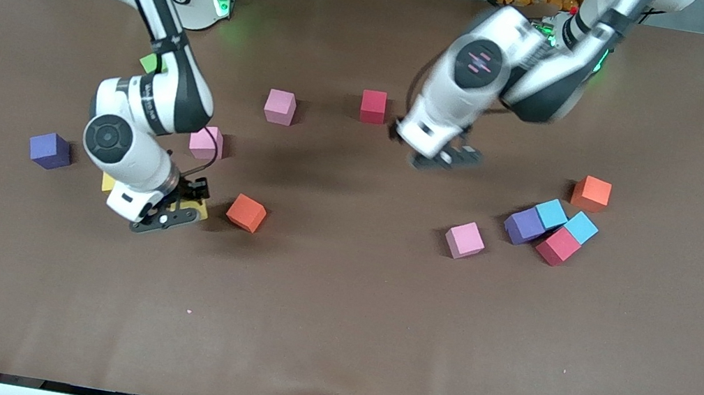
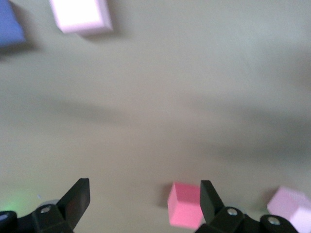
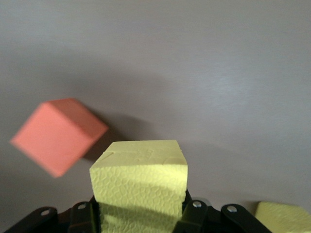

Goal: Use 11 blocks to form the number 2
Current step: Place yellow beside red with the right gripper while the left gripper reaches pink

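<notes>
Yellow block [image 3: 139, 182] — half-hidden in right gripper [image 3: 138, 213]

The table [image 1: 330, 335] is plain brown. In the frame's right middle sit an orange cube [image 1: 591, 193], two light blue cubes [image 1: 551, 213], a purple cube [image 1: 523, 225] and a red cube [image 1: 557, 246]. Centre-left, the yellow cube [image 3: 140, 182] shows a pebbled texture (seen close up), and at upper left a green cube [image 1: 150, 62] peeks out.

Cubes in view, fourteen in total, counted by colour:

- pink cube [image 1: 280, 106]: three
- purple cube [image 1: 49, 150]: two
- light blue cube [image 1: 551, 213]: two
- red cube [image 1: 373, 106]: two
- orange cube [image 1: 590, 194]: two, one of them a deeper orange-red
- yellow cube [image 3: 138, 179]: two
- green cube [image 1: 151, 62]: one
</notes>
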